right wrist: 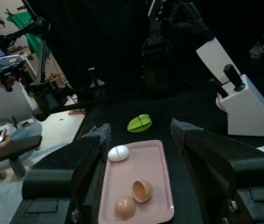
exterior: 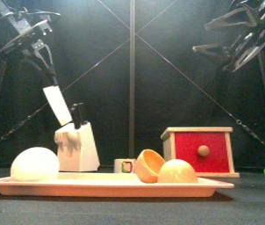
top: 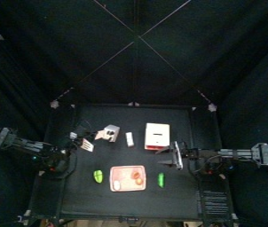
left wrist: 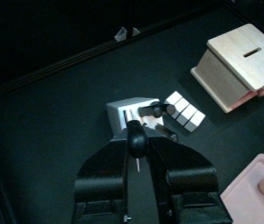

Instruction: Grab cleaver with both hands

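Observation:
The cleaver (exterior: 58, 105) has a white blade and hangs tilted just above the white knife block (exterior: 77, 147). My left gripper (left wrist: 134, 140) is shut on its black handle, high at the left in the front view (exterior: 34, 51). In the left wrist view the knife shows edge-on over the block (left wrist: 138, 112). The right wrist view shows the blade (right wrist: 211, 59) by the block (right wrist: 253, 107). My right gripper (right wrist: 141, 133) is open and empty, raised at the right (exterior: 250, 44), apart from the cleaver. In the top view the block (top: 105, 136) stands between both grippers.
A pink tray (exterior: 100, 185) at the front holds a white egg (exterior: 35, 164) and brown egg halves (exterior: 164, 167). A red-fronted wooden box (exterior: 201, 150) stands right of the block. Green items lie at each tray end (top: 98, 177) (top: 162, 179). Another black-handled knife (exterior: 76, 112) sits in the block.

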You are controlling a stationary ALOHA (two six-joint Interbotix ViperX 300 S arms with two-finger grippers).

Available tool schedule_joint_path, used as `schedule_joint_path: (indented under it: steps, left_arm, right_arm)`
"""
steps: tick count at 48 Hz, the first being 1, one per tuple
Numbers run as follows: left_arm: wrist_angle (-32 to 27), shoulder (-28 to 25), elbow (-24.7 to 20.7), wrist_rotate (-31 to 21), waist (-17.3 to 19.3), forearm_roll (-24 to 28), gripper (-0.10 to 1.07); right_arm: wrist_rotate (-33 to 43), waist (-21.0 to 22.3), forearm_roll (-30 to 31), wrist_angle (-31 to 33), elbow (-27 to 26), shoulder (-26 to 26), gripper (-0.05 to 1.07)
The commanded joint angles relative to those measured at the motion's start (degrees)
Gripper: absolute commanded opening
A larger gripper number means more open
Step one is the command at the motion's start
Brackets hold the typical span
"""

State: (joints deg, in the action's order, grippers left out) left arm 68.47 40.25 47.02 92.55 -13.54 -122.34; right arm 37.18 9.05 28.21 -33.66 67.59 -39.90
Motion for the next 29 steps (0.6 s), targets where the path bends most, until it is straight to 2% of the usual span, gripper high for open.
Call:
schedule_joint_path:
  steps: [1, 14, 29]
  left_arm:
    - [0.1, 0.8, -0.8, 1.5, -1.1, -0.1, 0.45]
    - [1.0, 4.5, -1.2, 4.1, -5.6, -0.6, 0.45]
    - [0.3, 6.2, -1.2, 4.6, -15.4, -1.9, 0.45]
  right_arm:
    - [0.0, 0.1, -0.3, -0.2, -0.6, -0.2, 0.91]
    - [0.0, 0.1, -0.8, -0.2, -0.4, -0.2, 0.91]
    - [0.0, 0.1, -0.8, -0.2, -0.3, -0.2, 0.91]
